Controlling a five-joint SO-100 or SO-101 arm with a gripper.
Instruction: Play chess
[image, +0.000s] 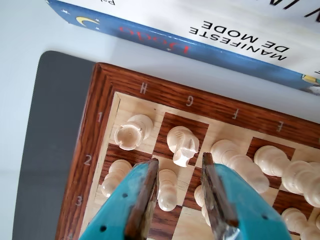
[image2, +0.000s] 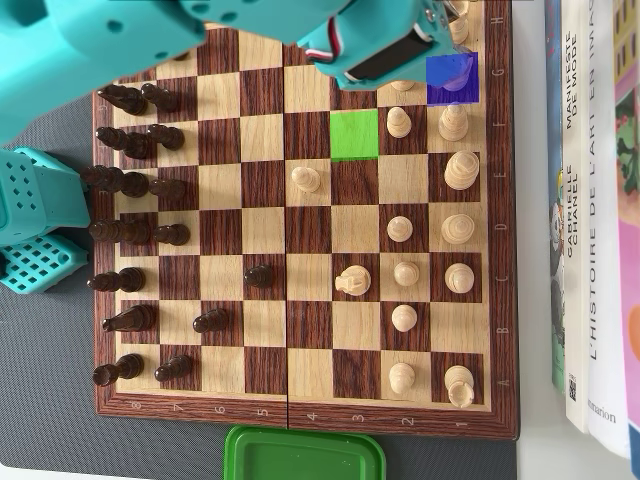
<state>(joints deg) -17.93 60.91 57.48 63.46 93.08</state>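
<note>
Hand (image: 180, 172) over the chessboard (image: 125, 82) corner, fingers apart.
We see a white pawn (image: 167, 189) between them, untouched; knight (image: 182, 145) just beyond.

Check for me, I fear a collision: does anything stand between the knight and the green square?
Yes. In the overhead view a pawn stands just right of the green square, close to the line from the knight; the green square itself is bare.
</note>
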